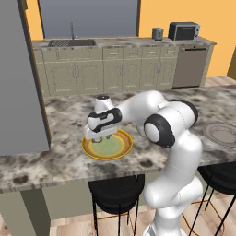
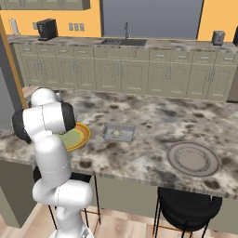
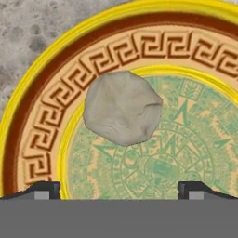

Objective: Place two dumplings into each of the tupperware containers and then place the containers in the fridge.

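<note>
Dumpling, pale and lumpy, is lying on the patterned yellow-rimmed plate, straddling its Greek-key band and green centre. We are hovering our gripper just above that plate, jaws standing wide with nothing between them, the dumpling lying ahead of the fingertips. One tupperware container is sitting on the marble counter beside the plate with a pale lump inside. A round grey plate is lying farther right.
</note>
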{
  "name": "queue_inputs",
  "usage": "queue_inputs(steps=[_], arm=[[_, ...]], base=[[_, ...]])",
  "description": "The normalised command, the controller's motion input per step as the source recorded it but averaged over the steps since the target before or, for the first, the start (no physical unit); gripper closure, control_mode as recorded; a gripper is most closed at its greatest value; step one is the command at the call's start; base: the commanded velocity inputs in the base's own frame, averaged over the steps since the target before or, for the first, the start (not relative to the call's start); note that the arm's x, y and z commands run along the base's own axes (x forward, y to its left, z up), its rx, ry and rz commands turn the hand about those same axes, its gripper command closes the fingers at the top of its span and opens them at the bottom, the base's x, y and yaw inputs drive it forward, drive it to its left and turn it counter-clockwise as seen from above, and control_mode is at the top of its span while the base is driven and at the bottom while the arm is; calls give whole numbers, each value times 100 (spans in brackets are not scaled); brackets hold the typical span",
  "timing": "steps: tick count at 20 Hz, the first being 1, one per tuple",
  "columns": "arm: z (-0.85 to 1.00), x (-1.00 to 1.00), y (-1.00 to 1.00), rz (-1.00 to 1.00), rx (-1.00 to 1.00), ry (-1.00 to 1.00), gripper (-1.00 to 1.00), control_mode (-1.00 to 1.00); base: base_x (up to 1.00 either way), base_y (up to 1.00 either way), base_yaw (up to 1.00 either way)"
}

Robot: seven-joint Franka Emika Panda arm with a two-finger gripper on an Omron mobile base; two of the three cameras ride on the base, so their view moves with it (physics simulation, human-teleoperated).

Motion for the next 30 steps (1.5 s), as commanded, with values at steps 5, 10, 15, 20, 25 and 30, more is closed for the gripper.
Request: queue_inputs(steps=[5, 10, 15, 20, 25, 30], arm=[[-9, 24, 1, 0, 0, 0, -100, -100], [-13, 20, 11, 0, 0, 0, -100, -100], [-10, 18, 5, 0, 0, 0, -100, -100], [-21, 15, 3, 0, 0, 0, -100, -100], [-20, 9, 7, 0, 0, 0, 100, -100], [-2, 0, 1, 0, 0, 0, 100, -100]], base=[[0, 0, 0], [0, 0, 0], [0, 0, 0], [0, 0, 0], [0, 0, 0], [0, 0, 0]])
